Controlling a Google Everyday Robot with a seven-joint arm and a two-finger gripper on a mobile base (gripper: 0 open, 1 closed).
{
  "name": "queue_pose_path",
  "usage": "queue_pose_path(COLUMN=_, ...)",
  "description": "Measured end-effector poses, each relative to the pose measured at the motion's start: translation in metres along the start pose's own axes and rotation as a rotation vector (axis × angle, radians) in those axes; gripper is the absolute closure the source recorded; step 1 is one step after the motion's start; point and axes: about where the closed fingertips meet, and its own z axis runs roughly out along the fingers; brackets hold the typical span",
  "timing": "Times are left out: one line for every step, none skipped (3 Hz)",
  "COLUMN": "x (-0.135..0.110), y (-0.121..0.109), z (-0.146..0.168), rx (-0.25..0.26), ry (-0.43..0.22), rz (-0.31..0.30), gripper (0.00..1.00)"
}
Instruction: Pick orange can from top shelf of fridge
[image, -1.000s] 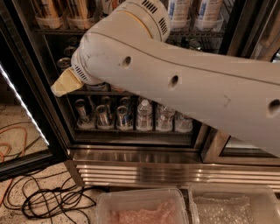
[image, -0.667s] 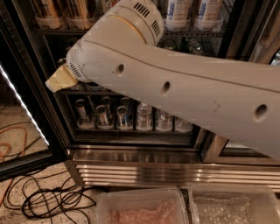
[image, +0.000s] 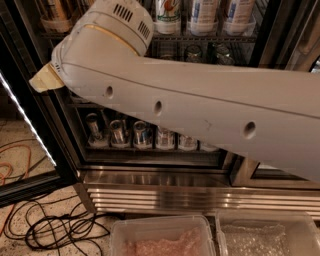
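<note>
In front of fridge (image: 200, 192), arm (image: 200, 115) across frame, end effector partly in view; opening & hold unclear.

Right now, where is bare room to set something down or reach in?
Bare floor shows only left of the plastic bins, with black cables looping across it. On the lower shelf, cans stand packed side by side. The arm blocks the fridge opening; the gripper is partly in view.

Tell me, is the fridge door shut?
No, the door stands swung out at the left of the fridge, and the arm crosses the shelves with its tool partly in view.
</note>
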Motion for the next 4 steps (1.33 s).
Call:
queue_pose_path(x=-0.006, y=-0.002, z=0.004, rx=0.024, ry=-0.019, rz=0.021, gripper=0.0)
queue_pose_path(x=-0.02, y=0.009, z=0.03, rx=0.056, ry=-0.042, rz=0.05, gripper=0.0)
queue_pose_path(x=-0.029, y=0.008, z=0.05, rx=0.123, ry=-0.062, rz=0.088, gripper=0.1)
queue_pose_path(x=-0.041, y=-0.006, z=0.059, rx=0.217, ry=-0.112, rz=0.14, gripper=0.13)
